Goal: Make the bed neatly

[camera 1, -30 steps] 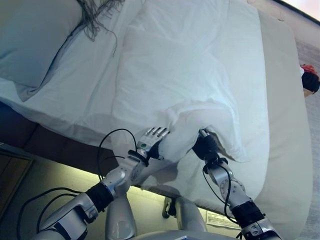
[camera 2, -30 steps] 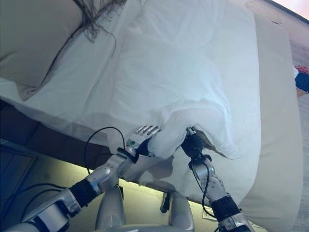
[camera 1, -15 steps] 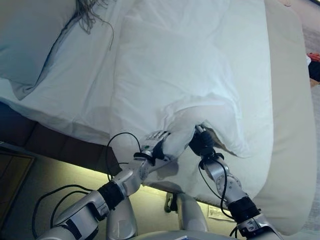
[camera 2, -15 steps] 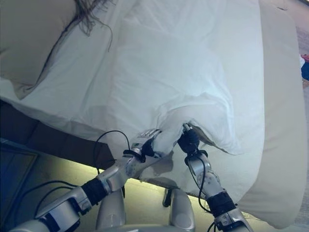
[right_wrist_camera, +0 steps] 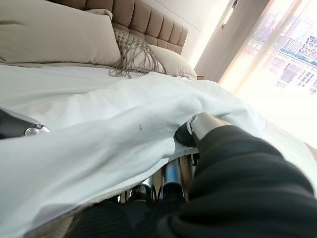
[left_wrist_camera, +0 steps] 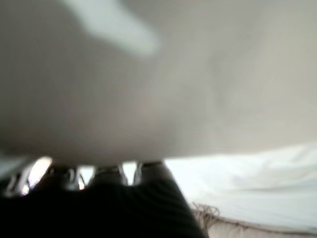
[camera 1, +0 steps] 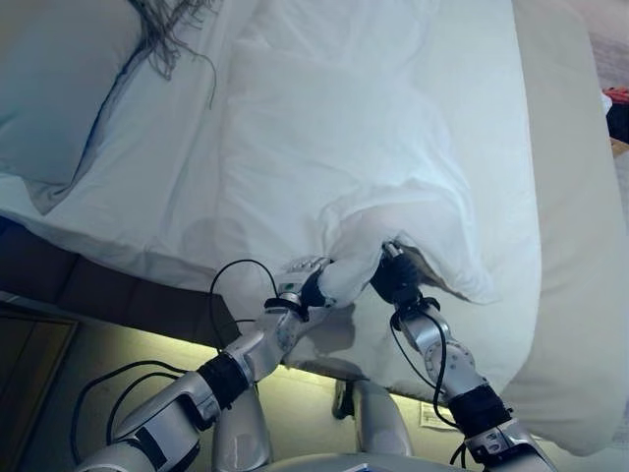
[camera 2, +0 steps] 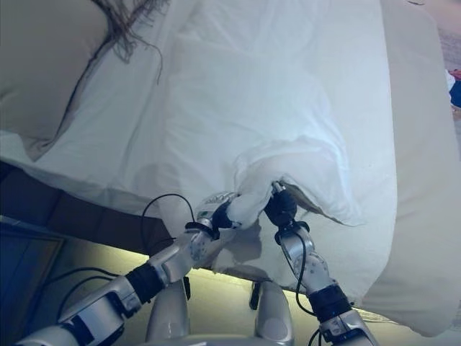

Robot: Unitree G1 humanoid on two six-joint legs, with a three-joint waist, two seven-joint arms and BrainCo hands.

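Observation:
A white duvet (camera 1: 334, 128) lies rumpled over the bed, and its near edge is bunched into a raised fold (camera 1: 354, 251). My left hand (camera 1: 303, 283) is at the left of that fold with its fingers curled into the cloth. My right hand (camera 1: 398, 280) is at the fold's right. In the right wrist view its thumb (right_wrist_camera: 203, 124) presses on top of the duvet (right_wrist_camera: 99, 129) and its fingers (right_wrist_camera: 171, 176) curl beneath. The left wrist view is almost filled by cloth (left_wrist_camera: 163, 79) draped over the hand.
A large pillow (camera 1: 59, 88) and a fringed cushion (camera 1: 172, 29) lie at the head end, against a padded headboard (right_wrist_camera: 148, 25). A beige bedspread (camera 1: 575, 246) runs along the far right. The dark bed side (camera 1: 98, 285) meets the floor near me. A red and dark thing (camera 1: 617, 108) shows at the right edge.
The camera has shifted slightly. Both hands stay on the bunched duvet edge, and the left hand's fingers have curled further into the cloth.

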